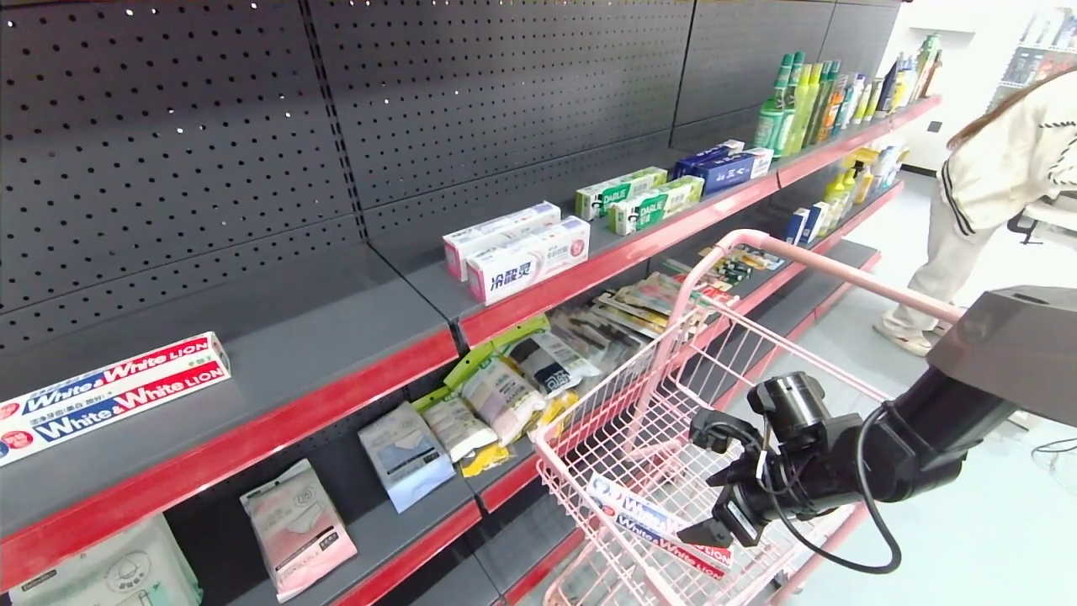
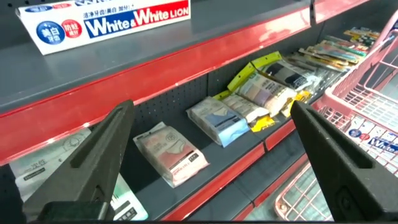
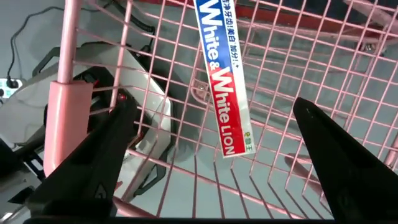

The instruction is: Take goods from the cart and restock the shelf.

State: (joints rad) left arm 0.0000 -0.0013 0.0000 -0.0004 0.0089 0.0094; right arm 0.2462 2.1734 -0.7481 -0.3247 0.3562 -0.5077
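A dark pegboard shelf [image 1: 336, 337] with red-edged decks runs along the aisle, and beside it stands a pink wire cart [image 1: 673, 370]. The right gripper [image 3: 211, 102] hangs inside the basket with its jaws spread wide and nothing between them, directly above the one item there to restock. The left gripper [image 2: 211, 106] is out before the shelf, its jaws also wide apart and empty, facing the lower deck of soft packets [image 2: 171, 152]. That item, a long toothpaste box [image 1: 656, 522], lies flat on the wire floor of the cart near the wall closest to the shelf. A matching carton [image 1: 109, 396] already lies on the upper deck at the robot's left. The box looks like light, stiff card: it should lift with little effort, but the glossy faces may slide in a loose hold and the thin walls would dent under a hard squeeze. The sound grip appears to be across the narrow width near the middle of its length, so that neither end droops or swings. The open mesh beneath should let the fingertips drop beside the long edges, though they could also catch on the wires.
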